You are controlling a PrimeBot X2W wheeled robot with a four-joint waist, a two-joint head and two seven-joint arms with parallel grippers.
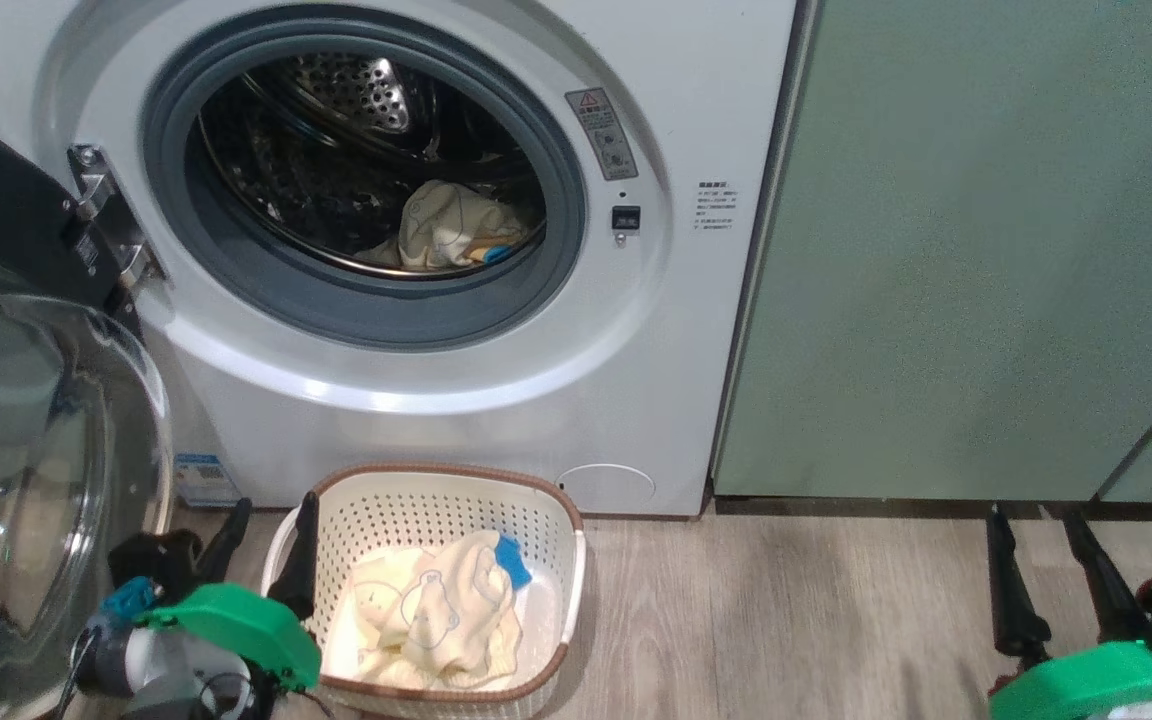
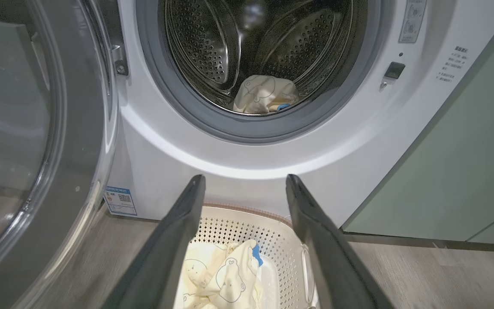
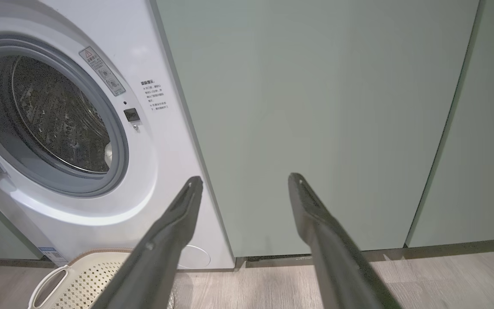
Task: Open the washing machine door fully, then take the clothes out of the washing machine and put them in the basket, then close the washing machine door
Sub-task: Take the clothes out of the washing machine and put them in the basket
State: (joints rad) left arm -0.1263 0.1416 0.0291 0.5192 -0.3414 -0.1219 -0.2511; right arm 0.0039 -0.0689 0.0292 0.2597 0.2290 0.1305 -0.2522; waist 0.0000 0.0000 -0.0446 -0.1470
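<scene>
The white washing machine (image 1: 496,420) fills the upper left of the head view, and its door (image 1: 36,450) hangs swung open at the left. One cream-yellow garment (image 1: 451,230) lies at the bottom of the drum (image 2: 264,94). A second piece of the clothes (image 1: 436,615) rests inside the cream basket (image 1: 546,500) on the floor before the machine. My left gripper (image 1: 271,515) hovers open over the basket's left rim, nothing between its fingers (image 2: 174,240). My right gripper (image 1: 1031,520) stands open at the lower right, facing the green cabinet, its fingers (image 3: 174,231) empty.
Pale green cabinets (image 1: 986,250) stand right of the machine. Wooden floor (image 1: 786,620) stretches between the basket and my right gripper. The open door's glass bowl (image 2: 11,128) bulges close beside my left arm.
</scene>
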